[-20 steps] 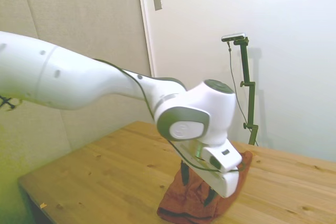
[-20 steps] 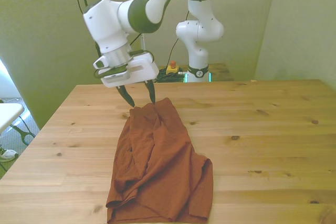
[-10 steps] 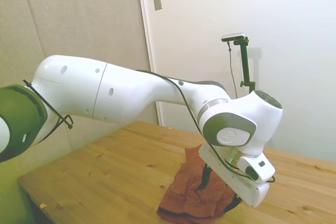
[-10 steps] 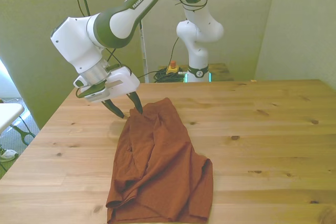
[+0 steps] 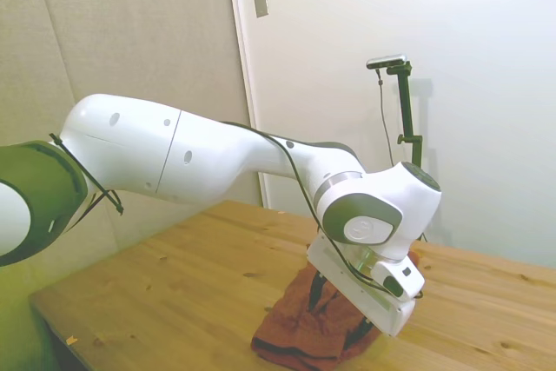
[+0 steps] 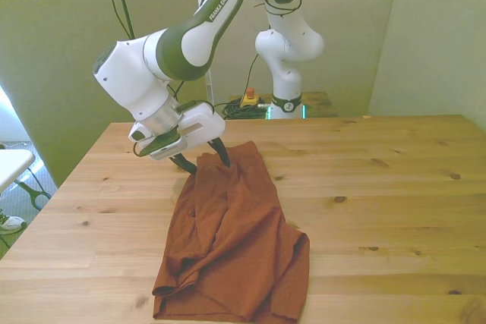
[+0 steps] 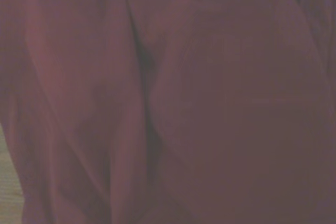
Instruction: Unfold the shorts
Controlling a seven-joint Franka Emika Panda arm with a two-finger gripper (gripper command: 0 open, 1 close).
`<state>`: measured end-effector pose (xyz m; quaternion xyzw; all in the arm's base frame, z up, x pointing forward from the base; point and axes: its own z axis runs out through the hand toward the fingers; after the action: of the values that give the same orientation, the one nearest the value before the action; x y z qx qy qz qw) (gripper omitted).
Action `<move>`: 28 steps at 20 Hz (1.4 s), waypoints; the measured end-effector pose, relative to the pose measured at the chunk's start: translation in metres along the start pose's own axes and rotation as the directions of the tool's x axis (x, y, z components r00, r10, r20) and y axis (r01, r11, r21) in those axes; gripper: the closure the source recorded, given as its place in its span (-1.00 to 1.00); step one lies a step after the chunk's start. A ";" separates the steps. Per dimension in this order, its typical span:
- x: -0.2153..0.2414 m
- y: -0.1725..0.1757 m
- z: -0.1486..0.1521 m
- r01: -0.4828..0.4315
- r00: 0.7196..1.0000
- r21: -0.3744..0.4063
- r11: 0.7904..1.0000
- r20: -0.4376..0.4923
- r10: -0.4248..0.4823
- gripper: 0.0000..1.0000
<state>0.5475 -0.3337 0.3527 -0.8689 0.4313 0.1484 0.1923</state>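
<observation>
- The shorts (image 6: 231, 244) lie folded lengthwise in a wrinkled strip on the tabletop (image 6: 380, 187), running from near its far edge toward the near edge, closer to the front view's left edge.
- The end effector (image 6: 203, 162) sits at the far end of the strip, its dark fingers (image 6: 222, 153) spread moderately over the cloth's far edge; whether they pinch any fabric I cannot tell.
- In the wrist view, blurred rust cloth (image 7: 199, 103) with deep creases fills nearly everything.
- Risks, as I judge them: closing on both stacked layers would drag the whole bundle instead of opening it.
- A shallow pinch on soft fabric may slip free mid-pull.
- Pulling toward the left edge could slide the shorts off the tabletop.
</observation>
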 end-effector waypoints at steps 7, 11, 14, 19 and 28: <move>-0.013 -0.001 -0.008 0.019 1.000 0.007 1.000 -0.006 -0.019 1.00; -0.014 -0.001 -0.005 0.023 1.000 0.005 1.000 0.001 -0.023 1.00; -0.015 -0.003 -0.002 0.029 1.000 0.003 1.000 0.004 -0.029 1.00; -0.016 -0.005 0.000 0.032 0.999 0.001 0.999 0.005 -0.032 1.00; -0.015 0.000 -0.003 0.025 1.000 0.002 1.000 0.001 -0.025 1.00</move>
<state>0.5388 -0.3249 0.3612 -0.8740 0.4203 0.1460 0.1952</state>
